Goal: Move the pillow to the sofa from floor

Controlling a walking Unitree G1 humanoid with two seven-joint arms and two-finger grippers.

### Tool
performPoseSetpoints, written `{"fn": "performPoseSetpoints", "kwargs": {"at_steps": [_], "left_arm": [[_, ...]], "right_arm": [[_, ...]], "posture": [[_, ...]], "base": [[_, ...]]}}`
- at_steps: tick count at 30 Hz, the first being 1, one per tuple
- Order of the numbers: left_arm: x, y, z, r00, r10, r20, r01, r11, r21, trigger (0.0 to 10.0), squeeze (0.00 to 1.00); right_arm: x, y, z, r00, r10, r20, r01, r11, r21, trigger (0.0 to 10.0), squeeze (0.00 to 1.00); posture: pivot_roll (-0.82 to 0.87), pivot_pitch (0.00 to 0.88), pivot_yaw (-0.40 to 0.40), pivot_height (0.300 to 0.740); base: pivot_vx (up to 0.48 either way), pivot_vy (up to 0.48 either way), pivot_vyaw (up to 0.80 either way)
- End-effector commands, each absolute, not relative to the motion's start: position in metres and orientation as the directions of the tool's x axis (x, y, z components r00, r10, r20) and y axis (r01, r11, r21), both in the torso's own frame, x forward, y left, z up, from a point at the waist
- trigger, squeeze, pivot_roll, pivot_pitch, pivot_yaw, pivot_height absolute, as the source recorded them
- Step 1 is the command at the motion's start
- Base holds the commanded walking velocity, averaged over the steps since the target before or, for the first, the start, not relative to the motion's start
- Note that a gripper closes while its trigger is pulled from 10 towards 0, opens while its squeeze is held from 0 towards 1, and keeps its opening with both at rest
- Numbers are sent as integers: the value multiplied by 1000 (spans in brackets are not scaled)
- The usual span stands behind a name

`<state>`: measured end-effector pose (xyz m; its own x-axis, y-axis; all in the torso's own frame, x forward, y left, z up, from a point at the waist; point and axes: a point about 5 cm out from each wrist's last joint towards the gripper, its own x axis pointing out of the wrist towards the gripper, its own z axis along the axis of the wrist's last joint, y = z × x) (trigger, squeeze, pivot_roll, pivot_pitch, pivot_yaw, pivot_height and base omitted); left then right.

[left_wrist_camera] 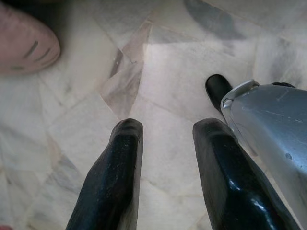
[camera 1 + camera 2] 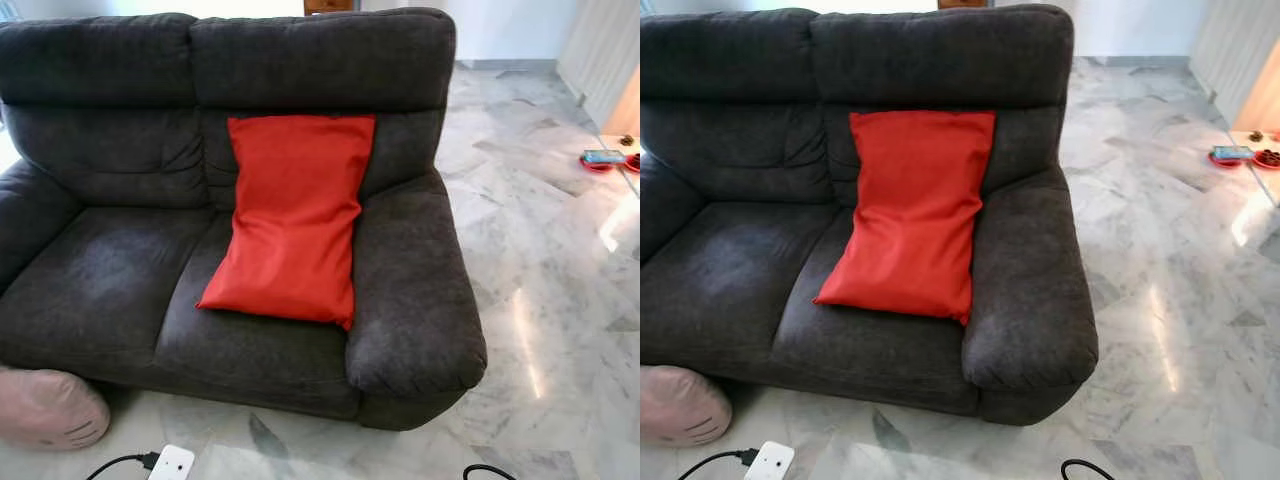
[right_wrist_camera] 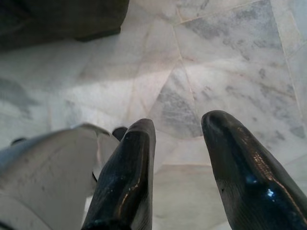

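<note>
Pillow (image 2: 290, 215) red, lying on the right-hand seat of the dark grey sofa (image 2: 100, 250), top edge propped against the backrest, one long side tucked against the inner face of the right armrest, lower end resting flat on the seat cushion. Leaning that way, judged stable: backrest and armrest both brace it, so no sliding off. Judged by that, task's thing already off the floor and on the sofa; nothing left to carry. Left gripper (image 1: 165, 139) hanging low over the marble floor (image 2: 540, 330), two black fingers parted, nothing between them, pointing down at bare tiles near a pink soft thing (image 1: 24, 45) that sits on the floor by the sofa's front left corner. Right gripper (image 3: 177, 134) likewise down over the floor, fingers spread and empty, sofa's dark base at the far edge of its view. Both well apart from the pillow, below seat level, touching nothing. White power adapter (image 2: 172, 464) with black cable on the floor in front of the sofa; small red dishes (image 2: 600, 160) far off to the right.
</note>
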<state>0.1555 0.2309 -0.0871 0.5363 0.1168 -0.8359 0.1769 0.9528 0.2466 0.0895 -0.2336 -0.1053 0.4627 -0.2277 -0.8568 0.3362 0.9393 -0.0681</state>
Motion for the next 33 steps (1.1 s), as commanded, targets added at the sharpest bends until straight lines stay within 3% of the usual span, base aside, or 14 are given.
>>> {"fn": "performPoseSetpoints", "kwargs": {"at_steps": [1,11,25,33], "left_arm": [[149,233,-89,530,135,-837,140,960,244,10000,0],[147,230,-90,546,170,-820,49,971,234,10000,0],[143,217,-94,536,152,-830,57,975,215,10000,0],[140,208,-97,534,118,-837,106,973,205,10000,0]], "right_arm": [[85,-231,-107,449,-208,-869,311,948,-66,10000,0],[91,-229,-106,482,-145,-864,185,981,-61,10000,0],[91,-235,-104,487,-144,-861,145,986,-83,10000,0],[84,-242,-104,469,-177,-865,182,978,-101,10000,0]], "posture": [[-179,52,9,740],[-48,15,-87,740],[5,0,-132,740],[-4,0,-105,740]], "base": [[0,0,0],[0,0,0],[0,0,0],[0,0,0]]}}
